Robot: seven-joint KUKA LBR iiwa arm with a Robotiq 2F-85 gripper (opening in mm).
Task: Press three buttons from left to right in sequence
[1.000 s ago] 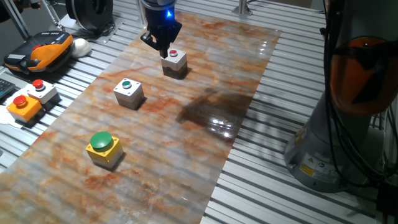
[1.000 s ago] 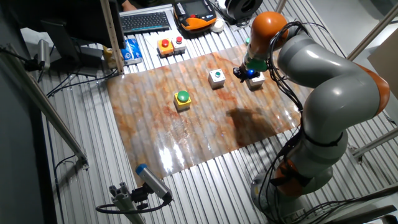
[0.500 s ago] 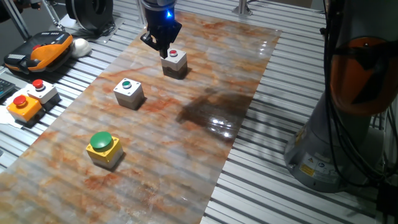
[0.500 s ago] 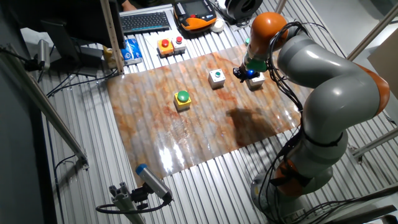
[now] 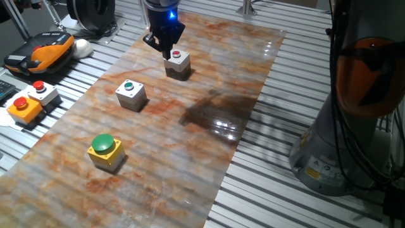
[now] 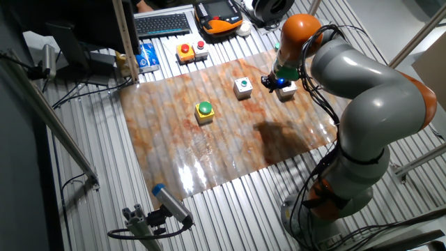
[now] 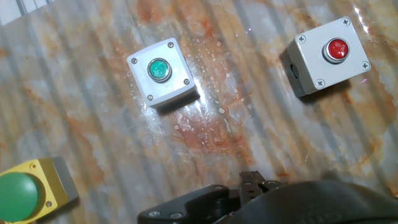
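I see no change: my claw (image 5: 166,52) hangs well above and to the side of the grey box with the red button (image 5: 178,63), exactly as a second ago.

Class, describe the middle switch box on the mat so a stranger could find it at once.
On the marbled mat, three boxes sit in a row. The middle box is light grey with a small green button, unlike the red-buttoned grey box and the yellow box.

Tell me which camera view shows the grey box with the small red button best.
The hand view: the grey box with the small red button is seen from above, unobstructed, with its corner screws visible. One fixed view shows the box small, with the claw right beside it. The other fixed view shows it tiny and partly hidden behind the claw.
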